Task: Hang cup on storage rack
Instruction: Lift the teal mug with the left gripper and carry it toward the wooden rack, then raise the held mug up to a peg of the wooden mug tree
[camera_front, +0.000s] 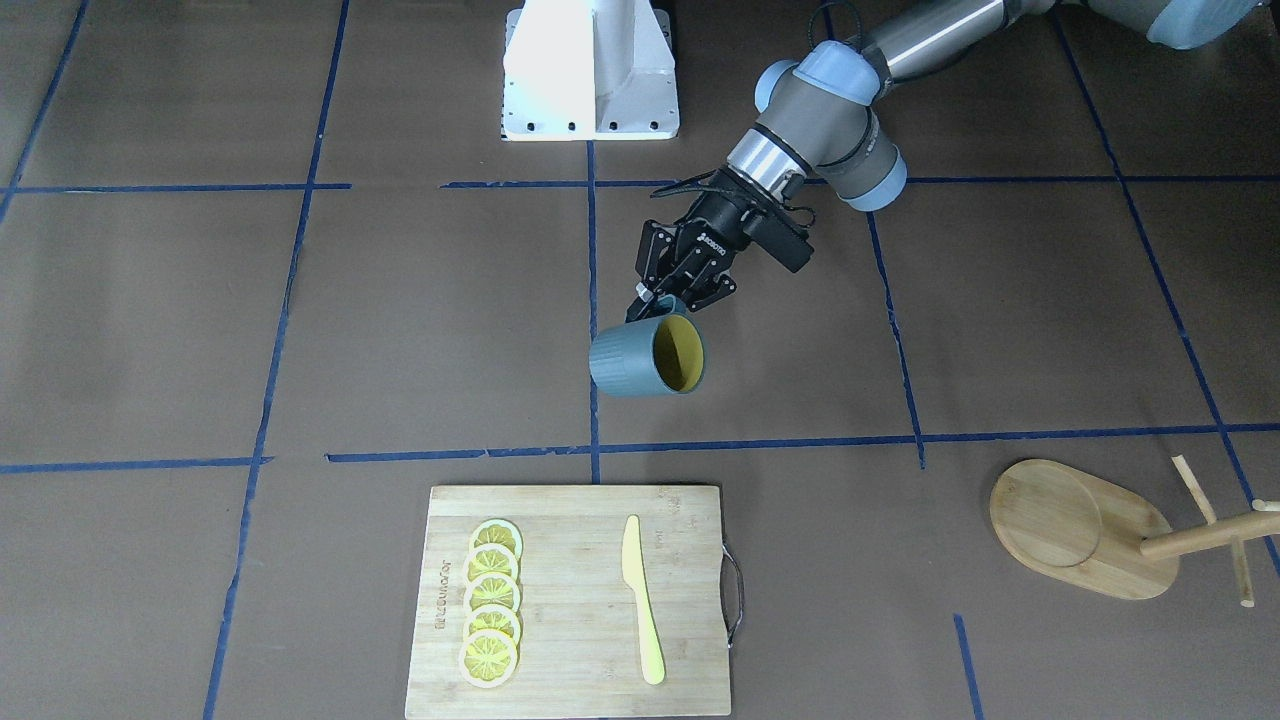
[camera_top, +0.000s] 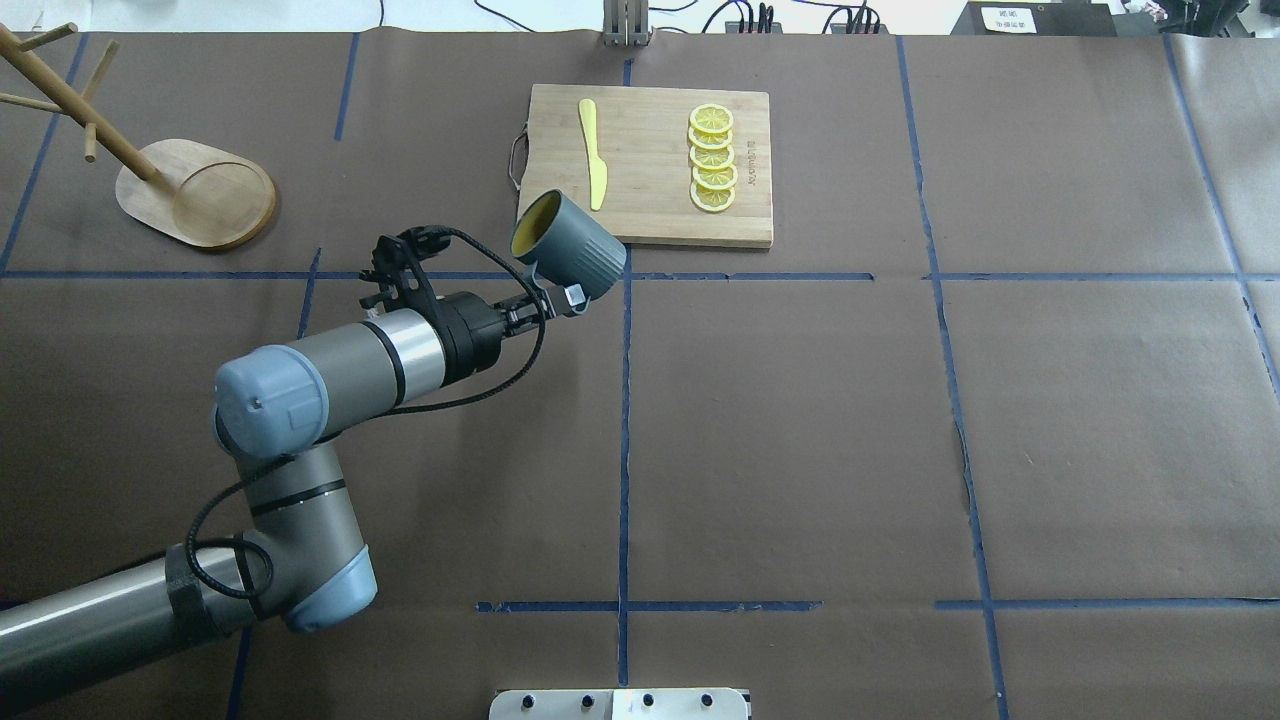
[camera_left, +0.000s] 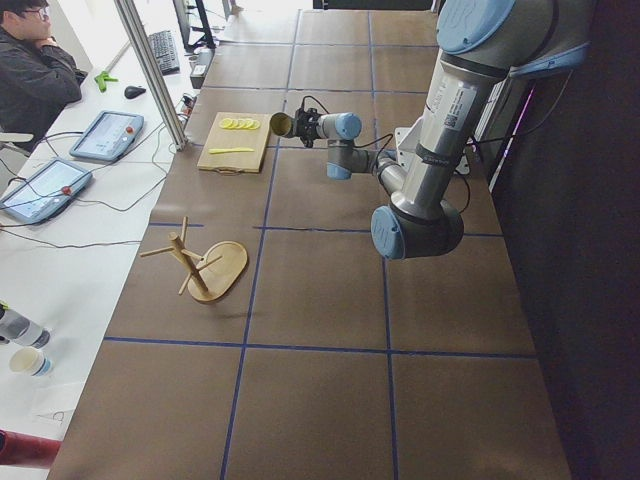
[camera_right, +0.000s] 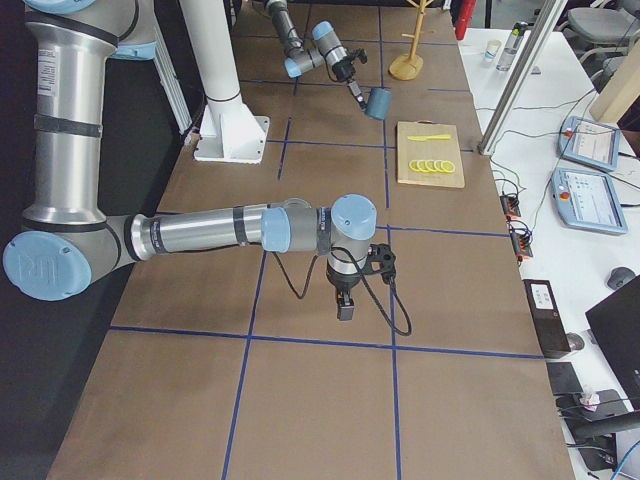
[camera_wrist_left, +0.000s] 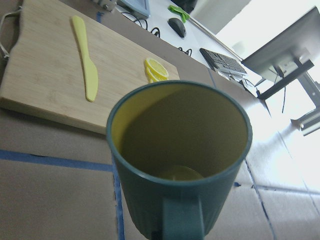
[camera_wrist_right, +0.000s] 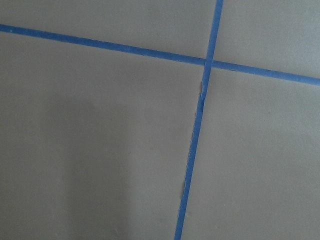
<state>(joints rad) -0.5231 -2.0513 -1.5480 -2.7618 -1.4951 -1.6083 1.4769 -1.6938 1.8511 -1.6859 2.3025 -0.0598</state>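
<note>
The dark teal ribbed cup with a yellow inside hangs tilted in the air above the table's middle. My left gripper is shut on its handle. In the overhead view the cup is just in front of the cutting board, its mouth turned toward the rack. It fills the left wrist view. The bamboo storage rack stands upright on its oval base, far off on my left. My right gripper points down over bare table; it is open.
A bamboo cutting board holds several lemon slices and a yellow knife, just beyond the cup. The robot's white base is at the near edge. Blue tape lines cross the brown table.
</note>
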